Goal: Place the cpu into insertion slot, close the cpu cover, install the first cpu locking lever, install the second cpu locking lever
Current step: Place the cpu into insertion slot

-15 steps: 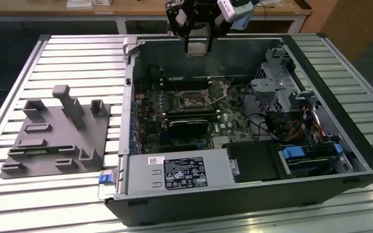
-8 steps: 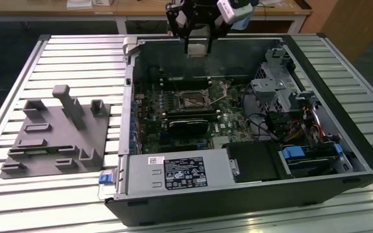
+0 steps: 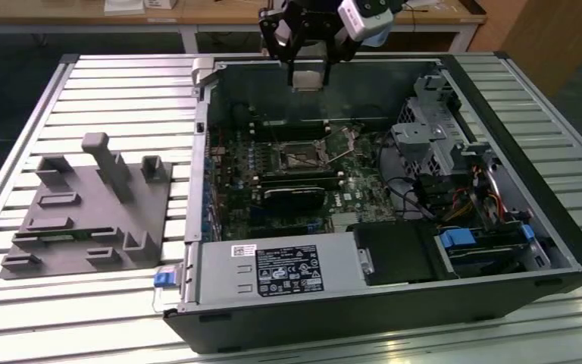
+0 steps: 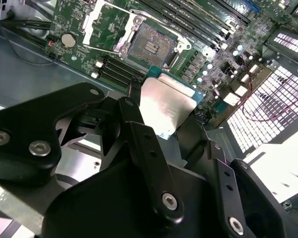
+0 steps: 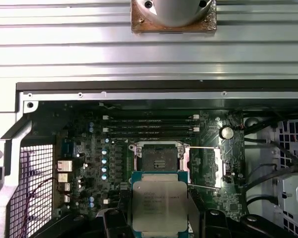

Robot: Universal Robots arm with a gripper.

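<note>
- The jaws are clamped on two opposite edges of the chip, and we see its silvery top face between them in both wrist views.
- In the exterior view, the chip hangs in the air over the far side of the open computer case, well above the board and touching nothing else.
- The socket on the green board is empty, and its dark centre shows in both wrist views.
- The cover is flipped open and lies flat just beside the socket, so the board shows through its cut-out.
- Several long black memory slots run along the other side of the socket.
- The grey power box sits at the near edge of the case.
- The case lies on its side on the slatted metal counter.
- A grey moulded block sits on the counter at the exterior view's left, close beside the case.
</note>
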